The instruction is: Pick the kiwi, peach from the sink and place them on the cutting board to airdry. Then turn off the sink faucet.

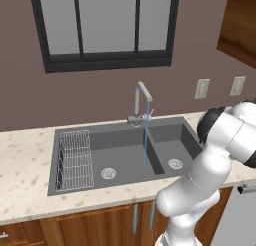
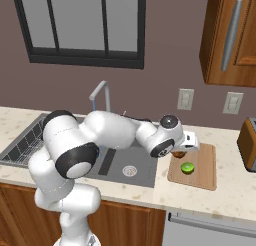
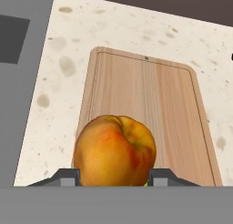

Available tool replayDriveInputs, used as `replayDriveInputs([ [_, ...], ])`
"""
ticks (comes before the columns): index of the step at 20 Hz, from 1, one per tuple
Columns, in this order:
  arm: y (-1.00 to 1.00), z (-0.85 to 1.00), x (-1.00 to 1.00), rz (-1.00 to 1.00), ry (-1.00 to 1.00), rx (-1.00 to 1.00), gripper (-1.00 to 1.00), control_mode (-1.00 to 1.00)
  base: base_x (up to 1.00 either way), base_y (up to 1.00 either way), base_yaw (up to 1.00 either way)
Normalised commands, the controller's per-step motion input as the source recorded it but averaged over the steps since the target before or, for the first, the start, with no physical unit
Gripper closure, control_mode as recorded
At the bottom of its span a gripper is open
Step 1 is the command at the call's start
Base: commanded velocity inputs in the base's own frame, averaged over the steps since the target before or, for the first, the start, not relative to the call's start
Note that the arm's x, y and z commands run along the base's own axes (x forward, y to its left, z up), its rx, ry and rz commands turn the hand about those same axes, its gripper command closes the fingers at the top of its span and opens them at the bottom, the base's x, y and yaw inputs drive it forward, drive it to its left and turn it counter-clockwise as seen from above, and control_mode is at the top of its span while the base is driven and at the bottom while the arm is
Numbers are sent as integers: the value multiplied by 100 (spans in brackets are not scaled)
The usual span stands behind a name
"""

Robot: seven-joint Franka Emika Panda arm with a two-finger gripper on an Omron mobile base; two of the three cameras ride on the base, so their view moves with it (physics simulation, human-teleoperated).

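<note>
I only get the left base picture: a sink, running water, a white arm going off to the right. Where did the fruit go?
Observer: The kiwi lies on the cutting board, right of the sink.
Visitor: And the other fruit?
Observer: The peach sits between the fingers, held above the board.
Visitor: Is the board crowded?
Observer: No, bare wood shows beyond the peach in the hand view.
</note>
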Motion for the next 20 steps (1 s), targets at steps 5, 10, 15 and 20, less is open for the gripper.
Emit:
replayDriveInputs([
  [5, -8, -9, 8, 0, 0, 0, 100, -100, 0, 0, 0],
  [10, -10, -11, 5, 0, 0, 0, 100, -100, 0, 0, 0],
  [15, -5, -12, 8, 0, 0, 0, 100, -100, 0, 0, 0],
  [20, 0, -9, 6, 0, 0, 0, 100, -100, 0, 0, 0],
])
